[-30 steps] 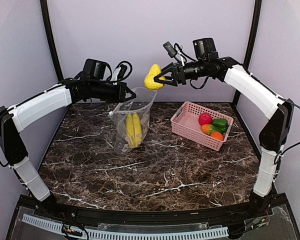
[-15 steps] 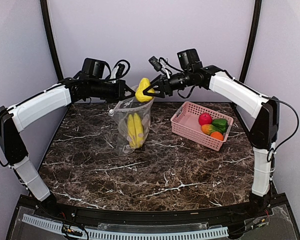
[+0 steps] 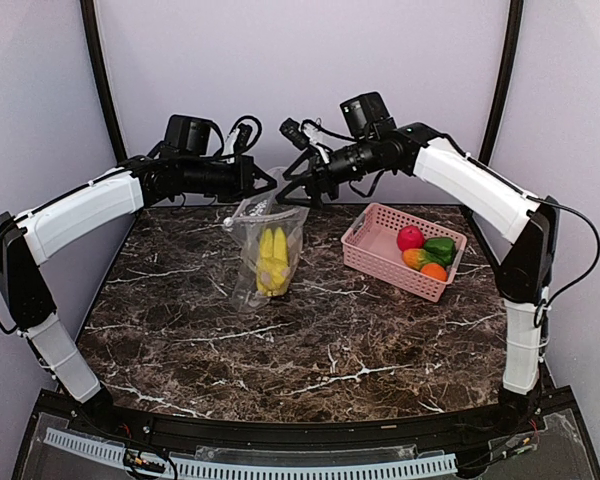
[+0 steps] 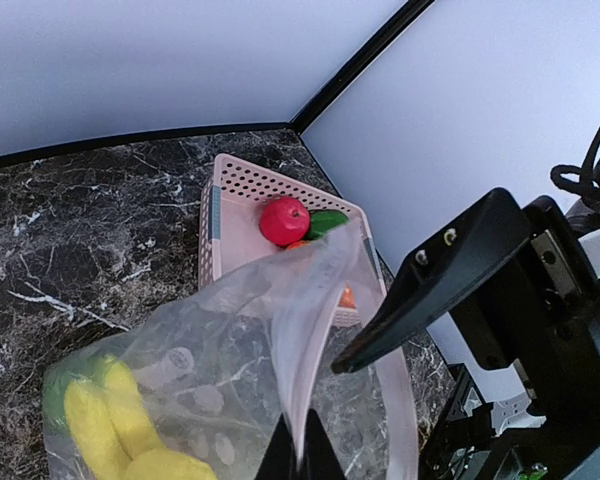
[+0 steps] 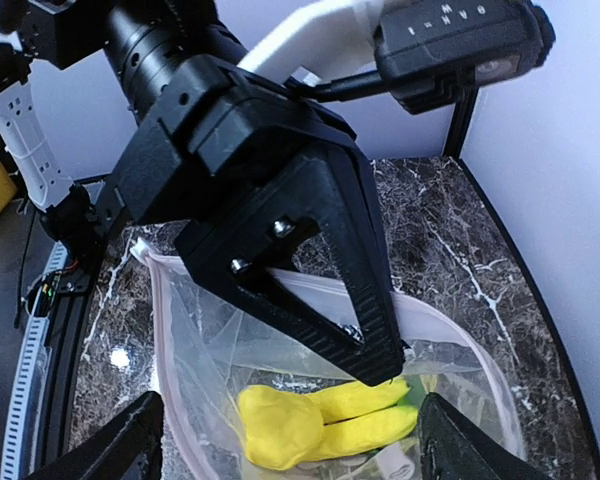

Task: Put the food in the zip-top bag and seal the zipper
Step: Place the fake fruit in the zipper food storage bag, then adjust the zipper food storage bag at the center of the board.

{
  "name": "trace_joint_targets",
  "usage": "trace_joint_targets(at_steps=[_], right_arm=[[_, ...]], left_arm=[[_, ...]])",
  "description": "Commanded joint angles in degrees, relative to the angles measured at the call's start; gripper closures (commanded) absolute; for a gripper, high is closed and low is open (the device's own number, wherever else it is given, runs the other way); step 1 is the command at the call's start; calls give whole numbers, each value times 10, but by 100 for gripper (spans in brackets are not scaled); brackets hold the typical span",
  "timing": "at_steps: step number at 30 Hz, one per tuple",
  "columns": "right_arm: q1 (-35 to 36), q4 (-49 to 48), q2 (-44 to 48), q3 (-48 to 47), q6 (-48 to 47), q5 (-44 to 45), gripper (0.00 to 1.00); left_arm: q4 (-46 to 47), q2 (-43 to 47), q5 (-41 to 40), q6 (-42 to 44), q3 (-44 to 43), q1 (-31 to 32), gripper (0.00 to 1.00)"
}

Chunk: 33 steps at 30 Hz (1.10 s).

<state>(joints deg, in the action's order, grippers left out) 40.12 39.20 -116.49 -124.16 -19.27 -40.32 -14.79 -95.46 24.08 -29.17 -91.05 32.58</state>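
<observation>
The zip-top bag (image 3: 265, 250) hangs upright with its mouth open, and my left gripper (image 3: 265, 188) is shut on its pinkish zipper strip (image 4: 315, 320). In the left wrist view the strip runs down between the pinched jaws of that gripper (image 4: 300, 452). Inside the bag lie two yellow bananas (image 3: 271, 245) and a yellow pear (image 3: 273, 275); the right wrist view shows the pear (image 5: 280, 430) beside the bananas (image 5: 375, 412). My right gripper (image 3: 298, 190) stands open and empty just above the bag's mouth (image 5: 288, 420). More food sits in the basket: a red fruit (image 3: 410, 237), a green pepper (image 3: 440, 247) and an orange (image 3: 433, 270).
The pink slotted basket (image 3: 375, 245) stands on the marble table to the right of the bag. Black frame posts rise at the back corners. The left gripper's black body (image 5: 270, 230) fills the middle of the right wrist view, close to the right fingers.
My right gripper carried the yellow pear left to the bag's mouth, then opened. The pear now lies in the bag beside the bananas. The left arm has held still.
</observation>
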Motion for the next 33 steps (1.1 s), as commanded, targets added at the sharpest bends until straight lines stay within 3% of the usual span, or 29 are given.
trace_joint_targets(at_steps=[1,3,7,14,18,22,25,29,33], right_arm=[[0,58,25,-26,-95,-1,19],[3,122,27,-33,-174,-21,21],[23,183,22,-41,-268,23,25],[58,158,17,2,-303,117,30],[72,152,12,-2,-320,163,46],[75,139,9,-32,-323,180,81],[76,124,-1,-76,-325,198,95],[76,107,-23,-144,-316,197,100],[85,117,-35,-169,-314,178,100]], left_arm=[[15,8,9,6,0,2,99],[10,8,9,11,-1,2,99],[6,6,15,16,0,2,99],[-1,3,26,18,-1,2,99],[-26,-2,31,36,-12,2,99],[-91,-11,15,89,-36,2,99],[-143,-17,-27,147,-65,-1,99],[-201,-33,-104,189,-99,-36,99],[-224,-65,-58,167,-144,-100,99]])
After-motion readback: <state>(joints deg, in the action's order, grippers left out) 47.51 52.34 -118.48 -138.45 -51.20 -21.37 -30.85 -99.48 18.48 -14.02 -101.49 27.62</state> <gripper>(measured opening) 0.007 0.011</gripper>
